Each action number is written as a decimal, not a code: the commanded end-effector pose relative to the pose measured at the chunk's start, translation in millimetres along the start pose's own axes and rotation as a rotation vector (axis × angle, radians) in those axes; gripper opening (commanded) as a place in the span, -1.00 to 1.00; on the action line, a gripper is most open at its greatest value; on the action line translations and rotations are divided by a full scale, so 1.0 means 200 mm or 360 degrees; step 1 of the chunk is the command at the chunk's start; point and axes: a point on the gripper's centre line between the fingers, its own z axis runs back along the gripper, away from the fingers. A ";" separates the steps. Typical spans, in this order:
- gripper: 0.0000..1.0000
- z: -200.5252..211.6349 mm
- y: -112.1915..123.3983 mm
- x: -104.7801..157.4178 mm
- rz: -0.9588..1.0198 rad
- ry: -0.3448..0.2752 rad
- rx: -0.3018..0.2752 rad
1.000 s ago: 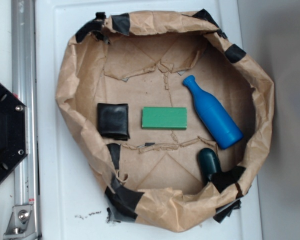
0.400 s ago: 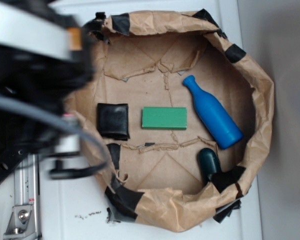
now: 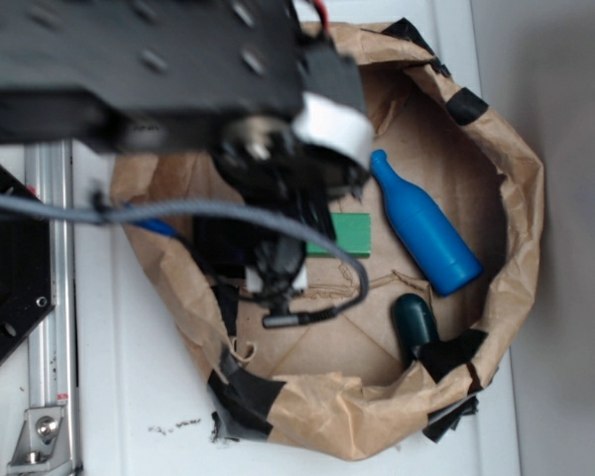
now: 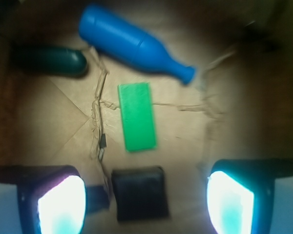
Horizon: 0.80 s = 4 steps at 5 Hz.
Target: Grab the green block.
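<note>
Gripper [image 4: 145,204] is seen spread wide in the wrist view, both glowing finger pads [image 4: 61,204] sitting at the bottom corners of the shot with nothing held between them. A black square pouch [image 4: 139,192] is parked on the paper down between the pads, not touched by either one. Just past the pouch, the green block [image 4: 136,116] is laid flat on the brown paper, well clear of the fingers. A blue bottle [image 4: 132,44] is lying on its side beyond the block, near it but apart, and a dark teal rounded thing [image 4: 51,61] is tucked beside the bottle's fat end.

From the exterior view, the left part of the block is covered by the blurred black arm [image 3: 149,69], but most of it is seen. The pouch is hidden completely there. Everything is sat inside a crumpled brown paper bag [image 3: 516,198] rolled down into a basin and patched with black tape, which is resting on a white surface [image 3: 129,397]. A metal rail [image 3: 48,297] is run along the left side.
</note>
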 end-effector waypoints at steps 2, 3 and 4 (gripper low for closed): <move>1.00 -0.33 -0.01 0.20 -0.0454 -0.0011 0.0128; -1.00 -0.29 0.05 0.17 -0.0469 -0.0022 0.0187; -1.00 -0.24 0.08 0.16 -0.0467 -0.0034 0.0200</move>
